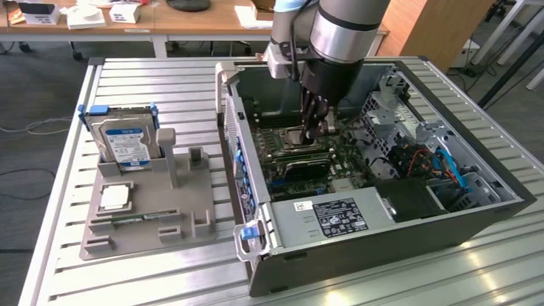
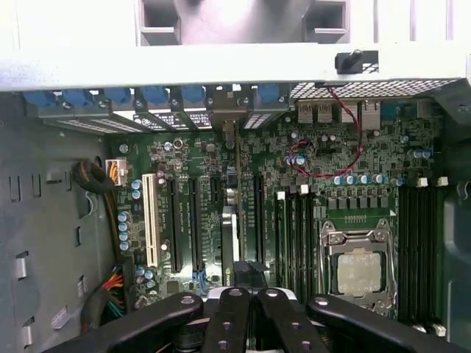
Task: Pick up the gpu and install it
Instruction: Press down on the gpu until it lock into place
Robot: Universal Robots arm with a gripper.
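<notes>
Wrist view, gripper [image 2: 246,309] closed on nothing, over motherboard [image 2: 331,184]

Grey carpet floor [image 1: 34,83], wooden desk [image 1: 195,22] behind a slatted metal table [image 1: 136,280]

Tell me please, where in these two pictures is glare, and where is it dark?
Exterior view: daylight glare on the slatted table near the bottom right; the computer case interior lies shaded under the arm. Wrist view: the case's rim is washed out white, while the motherboard is dimmer and the gripper is nearly black.
</notes>
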